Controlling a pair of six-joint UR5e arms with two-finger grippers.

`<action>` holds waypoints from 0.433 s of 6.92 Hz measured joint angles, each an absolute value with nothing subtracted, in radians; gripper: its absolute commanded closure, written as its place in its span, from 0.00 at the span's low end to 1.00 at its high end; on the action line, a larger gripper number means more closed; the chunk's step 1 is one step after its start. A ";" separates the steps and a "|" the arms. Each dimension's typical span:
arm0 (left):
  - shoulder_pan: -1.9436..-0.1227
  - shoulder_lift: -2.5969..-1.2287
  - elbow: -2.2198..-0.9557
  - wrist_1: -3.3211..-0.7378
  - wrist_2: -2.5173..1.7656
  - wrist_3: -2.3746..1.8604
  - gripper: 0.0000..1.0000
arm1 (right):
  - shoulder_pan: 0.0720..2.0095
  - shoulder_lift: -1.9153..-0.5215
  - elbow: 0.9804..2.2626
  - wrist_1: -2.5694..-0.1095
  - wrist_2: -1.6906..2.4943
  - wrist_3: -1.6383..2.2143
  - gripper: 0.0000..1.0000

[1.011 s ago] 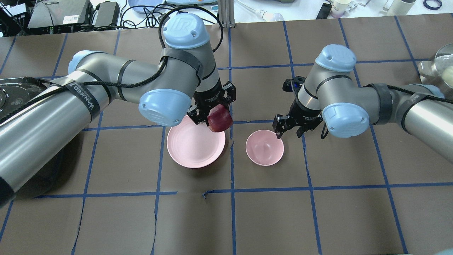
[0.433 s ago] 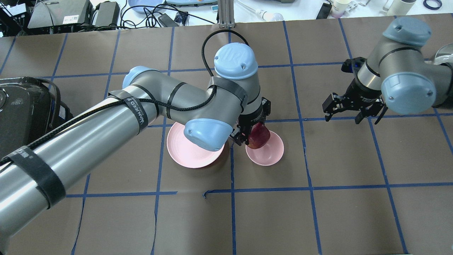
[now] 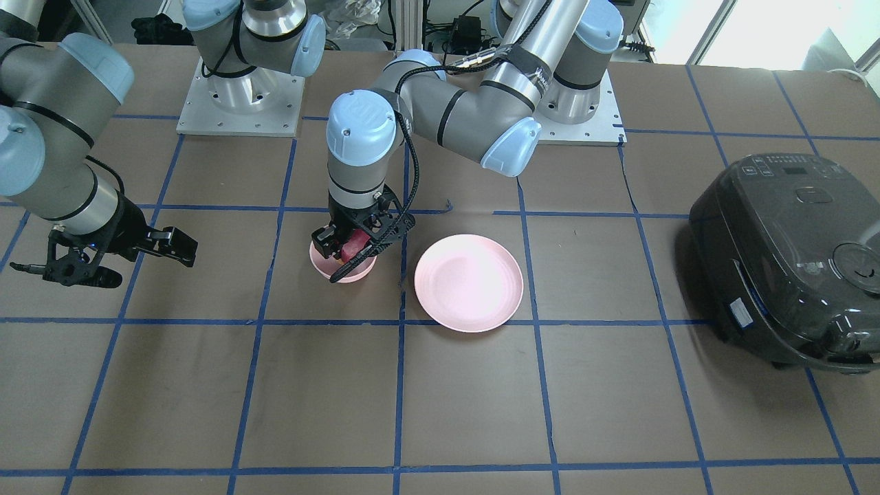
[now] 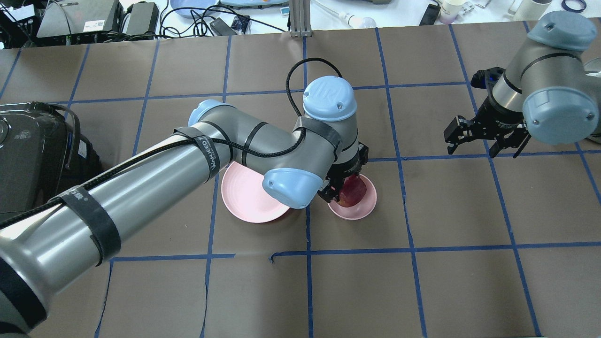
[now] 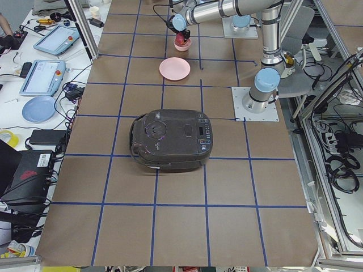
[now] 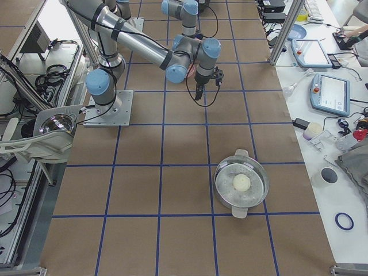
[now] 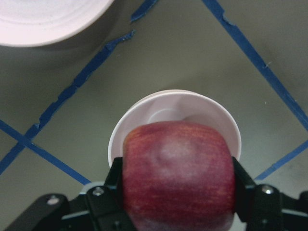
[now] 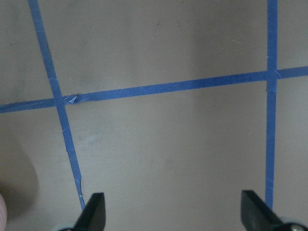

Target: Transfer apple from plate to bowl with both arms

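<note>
My left gripper (image 4: 346,187) is shut on the dark red apple (image 4: 353,192) and holds it low over the small pink bowl (image 4: 364,210). In the left wrist view the apple (image 7: 178,175) sits between the black fingers (image 7: 110,180) right above the bowl (image 7: 192,108). In the front view the apple (image 3: 352,245) shows in the gripper (image 3: 354,244) at the bowl (image 3: 354,275). The wide pink plate (image 4: 244,199) lies bare beside the bowl, also in the front view (image 3: 469,282). My right gripper (image 4: 486,141) is open and empty, far right of the bowl; its fingertips (image 8: 94,211) show over bare table.
A black rice cooker (image 3: 790,261) stands on the robot's left end of the table (image 4: 28,150). A glass-lidded metal pot (image 6: 241,184) stands at the robot's right end. Blue tape lines grid the brown table (image 4: 357,281). Cluttered benches lie beyond the far edge.
My left gripper carried the apple from above the plate's edge rightward and lowered it over the bowl. My right arm drew back from the bowl to the far right, still open.
</note>
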State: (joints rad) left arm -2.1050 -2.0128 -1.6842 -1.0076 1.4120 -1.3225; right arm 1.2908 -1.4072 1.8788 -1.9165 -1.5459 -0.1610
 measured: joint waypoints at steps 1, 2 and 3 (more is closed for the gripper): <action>-2.106 -2.028 -1.684 -1.003 1.411 -1.321 0.02 | 1.290 -1.411 1.872 -1.913 -1.544 -0.157 0.00; -2.106 -2.038 -1.684 -1.001 1.411 -1.317 0.00 | 1.290 -1.413 1.864 -1.910 -1.540 -0.150 0.00; -2.106 -2.043 -1.684 -1.001 1.411 -1.296 0.00 | 1.290 -1.414 1.846 -1.905 -1.543 -0.150 0.00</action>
